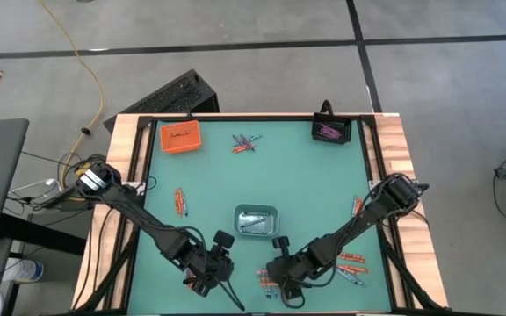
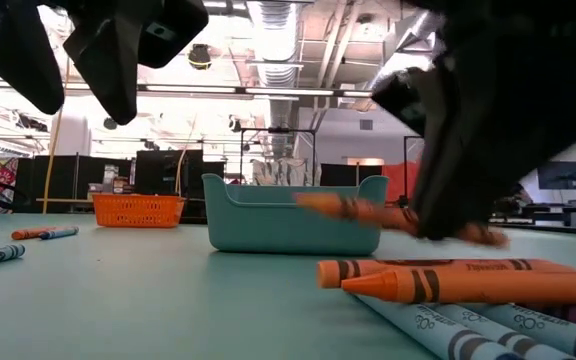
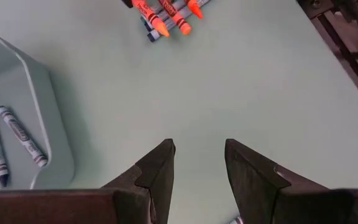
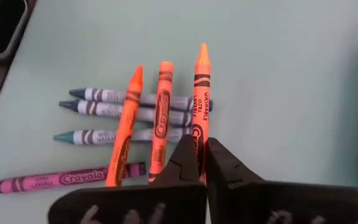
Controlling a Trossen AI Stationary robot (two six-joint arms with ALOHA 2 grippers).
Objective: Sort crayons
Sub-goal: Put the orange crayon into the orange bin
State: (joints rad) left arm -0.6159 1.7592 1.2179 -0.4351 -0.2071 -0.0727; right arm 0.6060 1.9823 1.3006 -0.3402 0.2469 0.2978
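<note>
My right gripper (image 4: 202,155) is shut on an orange crayon (image 4: 201,87) over a pile of crayons near the table's front edge (image 1: 266,279). The pile holds two more orange crayons (image 4: 161,112), three grey-blue ones (image 4: 104,95) and a purple-pink one (image 4: 67,180), the orange ones lying across the grey-blue ones. The low view shows the held crayon (image 2: 353,208) above the pile (image 2: 448,280). My left gripper (image 3: 199,149) is open and empty above bare mat, left of the pile (image 1: 209,268). A teal tray (image 1: 256,219) holds grey-blue crayons (image 3: 20,134). My right gripper pinches the orange crayon between its two fingers on the wrapper toward its blunt end (image 4: 197,134). The crayon runs forward from the fingers, its tip pointing away. In the low view it is lifted clear of the table, nearly level, its tip a little higher.
An orange tray (image 1: 180,138) stands at the far left and a black tray (image 1: 330,132) at the far right. Loose crayons lie at the far middle (image 1: 246,143), at the left (image 1: 181,202) and at the right (image 1: 351,263). Black rails (image 1: 393,167) frame the mat.
</note>
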